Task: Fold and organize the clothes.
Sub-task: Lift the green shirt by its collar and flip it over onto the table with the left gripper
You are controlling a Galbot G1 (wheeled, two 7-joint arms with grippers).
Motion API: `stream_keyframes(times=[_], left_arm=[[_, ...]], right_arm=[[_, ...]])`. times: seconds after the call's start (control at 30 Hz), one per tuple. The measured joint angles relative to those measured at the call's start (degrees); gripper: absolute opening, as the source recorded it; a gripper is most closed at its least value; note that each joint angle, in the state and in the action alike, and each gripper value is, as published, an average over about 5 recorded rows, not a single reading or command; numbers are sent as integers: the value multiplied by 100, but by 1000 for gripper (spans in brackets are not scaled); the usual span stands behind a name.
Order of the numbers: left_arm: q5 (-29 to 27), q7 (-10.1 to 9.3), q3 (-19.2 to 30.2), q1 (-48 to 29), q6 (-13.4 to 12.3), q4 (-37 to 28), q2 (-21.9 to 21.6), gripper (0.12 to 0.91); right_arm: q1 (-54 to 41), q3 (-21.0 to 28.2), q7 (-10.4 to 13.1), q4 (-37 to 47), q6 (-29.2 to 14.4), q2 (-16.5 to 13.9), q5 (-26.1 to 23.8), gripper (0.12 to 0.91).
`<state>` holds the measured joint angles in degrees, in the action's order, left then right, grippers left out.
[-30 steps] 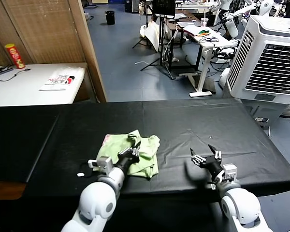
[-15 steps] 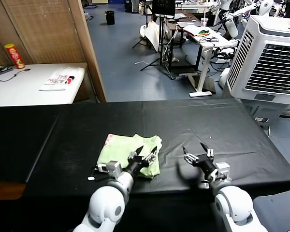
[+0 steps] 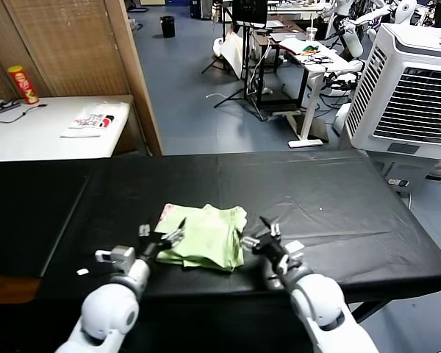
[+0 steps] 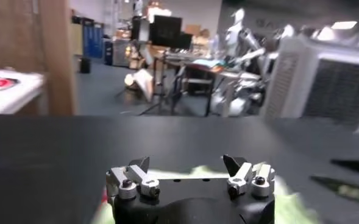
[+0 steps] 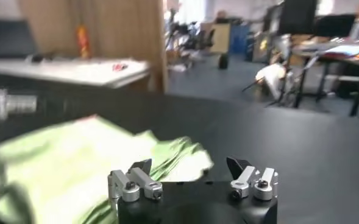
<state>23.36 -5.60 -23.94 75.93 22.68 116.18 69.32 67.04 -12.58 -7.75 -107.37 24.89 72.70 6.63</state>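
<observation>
The clothes (image 3: 203,234), a pale lime-green shirt with a pink-red print at its far left corner, lie folded into a rough square on the black table (image 3: 331,191). My left gripper (image 3: 162,236) is open at the bundle's left edge, nothing between its fingers. At the bundle's right edge my right gripper (image 3: 259,232) also stands open. In the right wrist view the green folds (image 5: 75,164) lie just ahead of the open right gripper (image 5: 189,165). The left wrist view shows a sliver of green cloth (image 4: 188,173) beyond the open left gripper (image 4: 186,163).
A white side table (image 3: 51,129) at the back left carries a white printed item (image 3: 92,121) and a red can (image 3: 21,84). A large white air cooler (image 3: 411,88) stands at the right. A small white piece near the front left is part of my left arm.
The left gripper has let go of the shirt, opened and drawn back to the bundle's left edge. The right gripper has moved left to the bundle's right edge. The shirt lies flatter.
</observation>
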Motion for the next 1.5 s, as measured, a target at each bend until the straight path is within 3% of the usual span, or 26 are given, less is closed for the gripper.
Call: stream_keyframes(times=[0.13, 0.37, 0.5, 0.8, 0.93, 1.2, 1.3, 1.5], left_arm=[[37, 76, -198, 127, -144, -128, -36, 798], [699, 261, -451, 148, -340, -416, -10, 798], [1379, 390, -540, 81, -313, -587, -10, 798], [2398, 587, -569, -207, -88, -987, 20, 791], [2589, 566, -565, -317, -57, -1157, 65, 659], [2784, 497, -572, -363, -53, -1318, 200, 211], [2682, 415, -593, -304, -68, -1274, 269, 143], [1796, 227, -769, -76, -49, -949, 436, 141]], right_arm=[[-9, 59, 135, 114, -96, -12, -211, 798], [115, -197, 264, -250, -418, -86, 655, 798], [268, -381, 237, -570, -512, -169, 1053, 798], [604, -611, 218, -1008, -571, -160, 1138, 798], [685, -687, 219, -1091, -581, -146, 1140, 798], [784, -751, 216, -1112, -660, -59, 992, 798], [802, -749, 220, -1112, -675, -13, 943, 798], [872, -715, 259, -1108, -683, 75, 687, 798]])
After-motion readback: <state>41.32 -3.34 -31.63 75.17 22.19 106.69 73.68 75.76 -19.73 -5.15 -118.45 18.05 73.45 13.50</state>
